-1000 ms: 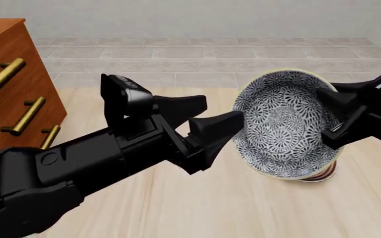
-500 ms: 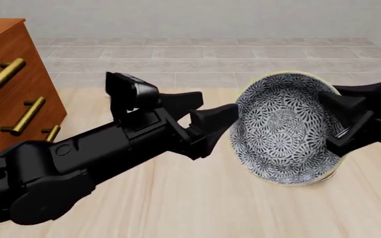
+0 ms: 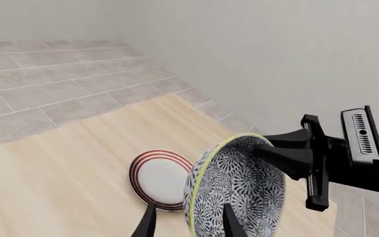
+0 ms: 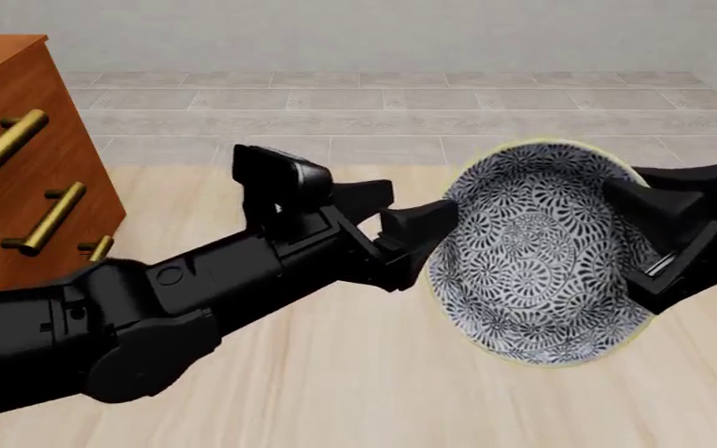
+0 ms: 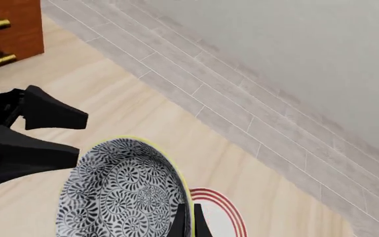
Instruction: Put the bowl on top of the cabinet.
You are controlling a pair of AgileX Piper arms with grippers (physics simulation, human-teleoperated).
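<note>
Handover step: right tool (image 4: 657, 238) pinches bowl (image 4: 540, 252) rim, held tilted above worktop; left tool (image 4: 396, 219), spread at opposite rim, must pinch next, then carry to cabinet (image 4: 16, 159) top.

A simulated home room: pale wooden table (image 4: 372, 392), grey tiled floor (image 4: 372, 107), wooden cabinet (image 4: 22, 149)

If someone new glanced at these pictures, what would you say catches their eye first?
The deep round white bowl with dense dark floral pattern, held tilted in mid-air right of centre, stands out. The right gripper clamps its rim while the left gripper, jaws apart, straddles the opposite rim. The reddish-brown wooden cabinet with brass bar handles stands far left.
</note>
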